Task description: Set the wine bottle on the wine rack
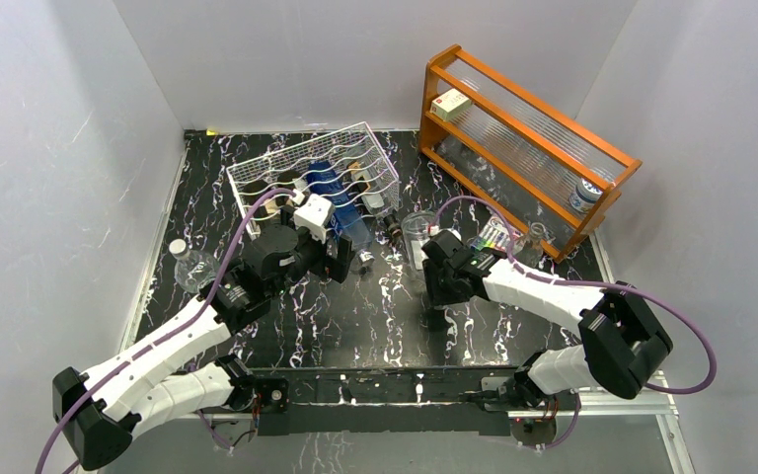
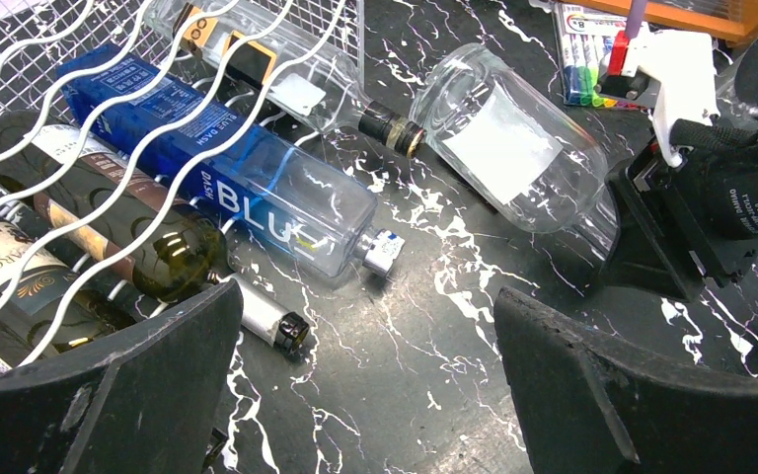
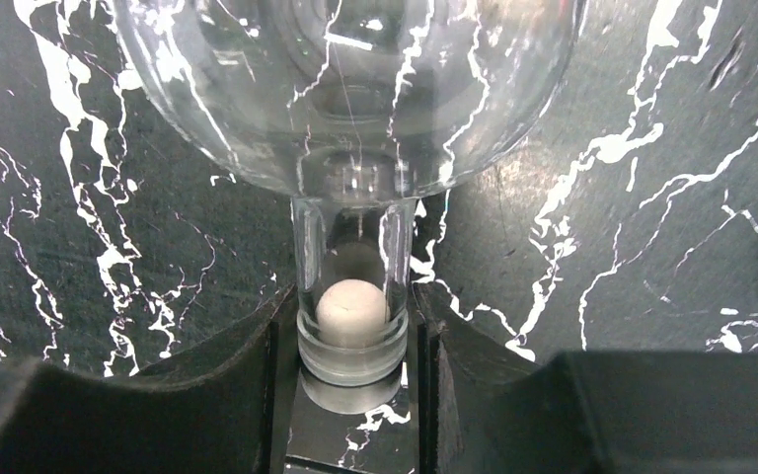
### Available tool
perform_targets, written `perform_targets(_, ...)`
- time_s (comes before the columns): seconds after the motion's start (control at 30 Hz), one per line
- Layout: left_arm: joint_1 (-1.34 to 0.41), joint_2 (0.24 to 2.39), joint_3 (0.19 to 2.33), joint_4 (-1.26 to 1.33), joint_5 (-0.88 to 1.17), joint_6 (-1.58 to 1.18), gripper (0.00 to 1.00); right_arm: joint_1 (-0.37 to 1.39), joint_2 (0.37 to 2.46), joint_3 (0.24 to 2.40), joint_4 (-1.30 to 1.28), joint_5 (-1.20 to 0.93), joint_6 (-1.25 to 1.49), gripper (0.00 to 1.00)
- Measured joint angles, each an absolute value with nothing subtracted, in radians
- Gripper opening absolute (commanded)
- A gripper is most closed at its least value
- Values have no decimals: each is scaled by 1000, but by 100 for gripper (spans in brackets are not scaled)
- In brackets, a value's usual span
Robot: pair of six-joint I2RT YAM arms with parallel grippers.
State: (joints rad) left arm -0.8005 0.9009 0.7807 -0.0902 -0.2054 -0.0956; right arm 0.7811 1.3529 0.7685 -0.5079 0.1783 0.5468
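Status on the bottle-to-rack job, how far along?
Done: a blue bottle and dark bottles lie in the wine rack. Under way: the right tool is partly open around the neck of the clear bottle, which lies on its side on the table outside the rack. The left tool is open, empty. Remaining: lift that bottle and seat it in a cradle.

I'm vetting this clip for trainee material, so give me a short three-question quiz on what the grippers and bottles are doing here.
1. True or false: the right gripper is shut on the neck of the clear bottle.
2. The left gripper is: A) open and empty, B) shut on a blue bottle, C) shut on a pen pack.
3. Fill in: the clear bottle is not yet in the white ____.
Key: 1 false; 2 A; 3 rack.
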Motion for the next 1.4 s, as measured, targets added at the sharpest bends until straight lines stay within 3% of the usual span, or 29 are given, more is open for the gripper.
perform_targets(0.5,-801,912,781,-91,-217,-88,98,781,1450,757,-373,256,544,61)
perform_targets(0.9,-801,912,781,-91,-221,-86,98,781,1467,729,-256,314,547,61)
perform_targets(1.13,-801,912,781,-91,-219,-85,98,781,1458,697,-191,354,533,44)
perform_targets(1.23,-801,912,781,-91,-213,-84,98,781,1452,681,-162,365,518,27)
perform_targets(1.33,-801,911,781,-91,-209,-83,98,781,1445,668,-142,372,517,4)
perform_targets(1.4,-801,910,781,-91,-209,-81,98,782,1440,659,-129,379,516,0)
